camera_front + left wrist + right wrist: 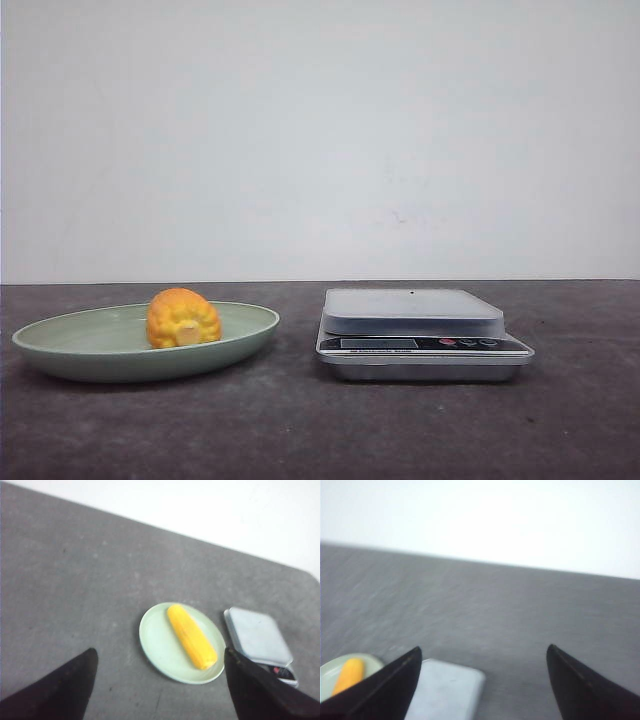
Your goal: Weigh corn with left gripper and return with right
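We see a yellow-orange corn cob (183,318) with bumpy rows of kernels lying inside a shallow, round, pale green plate (60,345). From the front the corn looks short and stubby, with its pale round end turned toward us. From the left wrist view the same corn (192,636) looks long and thin, lying slanted across the middle of the plate (155,637). So we think we only see its end from the front.

The plate sits on a flat, dark grey table (300,430). Just beside the plate, on the robot's right, we see a small silver kitchen scale (420,335) with a flat square top, a little screen and round buttons on its front edge. The plate and the scale are near each other but not touching. Behind the table we see a plain white wall (320,130).

The black left gripper (160,680) with its two long pointed fingers hangs high above the table, well apart from the corn. Its jaws are spread wide, with nothing between them.

The black right gripper (482,680) is up in the air too. Its jaws are also spread wide, and they hold nothing. Below it we see a corner of the scale (447,690) and a bit of the corn (349,675) on the plate (327,672), a little blurry.
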Controlling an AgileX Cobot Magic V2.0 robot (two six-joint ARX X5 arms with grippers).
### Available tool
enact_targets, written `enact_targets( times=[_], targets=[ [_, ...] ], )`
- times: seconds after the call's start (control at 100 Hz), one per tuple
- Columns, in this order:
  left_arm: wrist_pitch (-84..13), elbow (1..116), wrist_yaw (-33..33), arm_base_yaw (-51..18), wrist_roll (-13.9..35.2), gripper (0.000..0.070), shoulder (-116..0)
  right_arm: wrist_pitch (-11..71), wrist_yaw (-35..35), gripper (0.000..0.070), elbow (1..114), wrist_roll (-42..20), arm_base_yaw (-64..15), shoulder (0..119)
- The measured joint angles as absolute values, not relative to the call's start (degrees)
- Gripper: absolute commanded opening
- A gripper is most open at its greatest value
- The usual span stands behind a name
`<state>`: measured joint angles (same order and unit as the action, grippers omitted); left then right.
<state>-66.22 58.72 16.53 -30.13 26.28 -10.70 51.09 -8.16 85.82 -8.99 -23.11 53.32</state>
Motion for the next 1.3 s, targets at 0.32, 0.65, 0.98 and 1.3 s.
enact_targets(
  times=[0.32, 0.65, 0.98, 1.3],
  targets=[
    [-60.9, 55.3, 16.5, -30.1, 26.3, 0.0469, -10.7, 56.8, -7.4, 0.0561, 66.4, -13.1, -23.2, 27.8],
    [-54.0, 50.0, 16.3, -30.1, 25.8, 0.001, -10.7, 53.9, -7.5, 0.0012, 47.3, -16.8, -23.2, 9.6],
    [-50.0, 49.1, 16.3, -30.1, 25.1, 0.0016, -10.7, 46.2, -7.5, 0.0012, 47.3, -16.3, -23.2, 9.7],
    [-50.0, 49.1, 16.3, -30.1, 25.0, 0.0016, -10.7, 46.1, -7.5, 0.0012, 47.3, -16.3, -23.2, 9.7]
  ],
)
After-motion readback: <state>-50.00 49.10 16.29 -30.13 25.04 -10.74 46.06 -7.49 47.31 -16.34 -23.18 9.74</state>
